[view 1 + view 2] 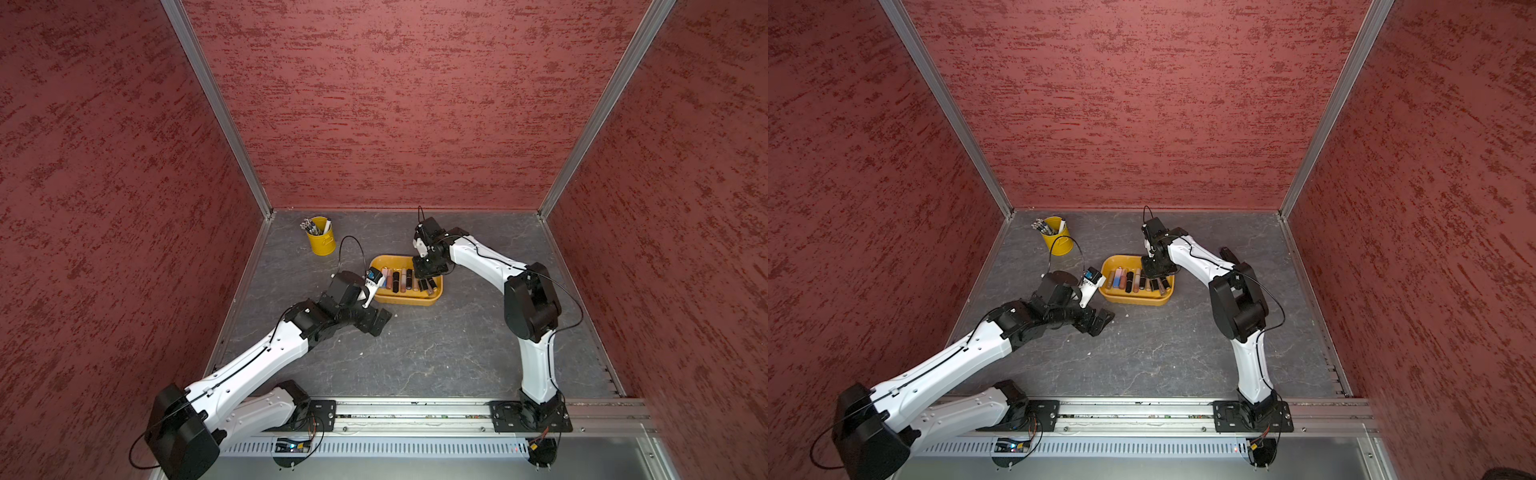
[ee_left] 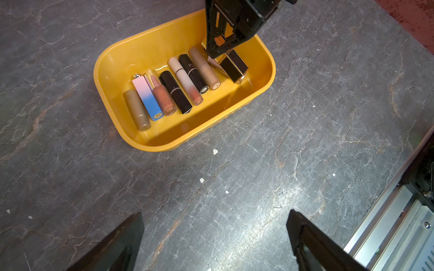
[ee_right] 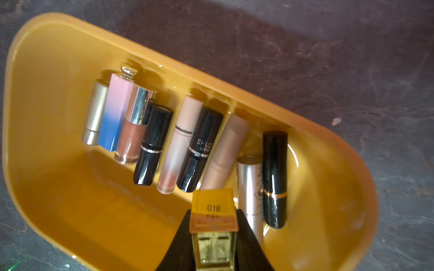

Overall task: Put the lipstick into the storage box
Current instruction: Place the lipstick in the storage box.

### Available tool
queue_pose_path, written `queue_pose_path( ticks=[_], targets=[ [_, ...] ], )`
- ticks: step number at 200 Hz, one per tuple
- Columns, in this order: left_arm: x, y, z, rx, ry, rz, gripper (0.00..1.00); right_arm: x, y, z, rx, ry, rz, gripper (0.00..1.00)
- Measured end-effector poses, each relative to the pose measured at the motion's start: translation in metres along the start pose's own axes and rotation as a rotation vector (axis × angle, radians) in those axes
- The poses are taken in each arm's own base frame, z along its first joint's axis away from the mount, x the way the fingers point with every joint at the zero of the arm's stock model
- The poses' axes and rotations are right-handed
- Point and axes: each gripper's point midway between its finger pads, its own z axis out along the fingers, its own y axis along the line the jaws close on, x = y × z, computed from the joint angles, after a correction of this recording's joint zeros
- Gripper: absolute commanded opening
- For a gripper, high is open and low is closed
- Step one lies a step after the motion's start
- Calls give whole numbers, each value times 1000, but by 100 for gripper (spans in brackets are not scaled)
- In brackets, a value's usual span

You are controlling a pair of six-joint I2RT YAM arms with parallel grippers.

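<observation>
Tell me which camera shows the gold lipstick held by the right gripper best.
The right wrist view: the gold lipstick, clamped in the right gripper, fills the foreground over the storage box. The left wrist view shows its square end past the fingers, the rest partly behind them; in both top views the gripper hides most of it.

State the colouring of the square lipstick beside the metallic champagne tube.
The lipstick fades pink to blue; clearest in the right wrist view.

Lipsticks (image 1: 395, 280) lie abreast in the storage box (image 1: 407, 300) — the pen bucket (image 1: 322, 245) stands behind, to its left.

Right claw (image 1: 1156, 275) over storage box (image 1: 1133, 300)
</observation>
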Motion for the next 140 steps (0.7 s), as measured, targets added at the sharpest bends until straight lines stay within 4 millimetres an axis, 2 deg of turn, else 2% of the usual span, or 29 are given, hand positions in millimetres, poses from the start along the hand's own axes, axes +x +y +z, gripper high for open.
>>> queue_pose_path(
  ticks=[79,140],
  targets=[
    [5,-3,2,27,10,-4,100,5,-1,16,-11,34,33,9],
    [6,-11,11,75,29,-2,100,6,-16,26,31,47,92,9]
  ],
)
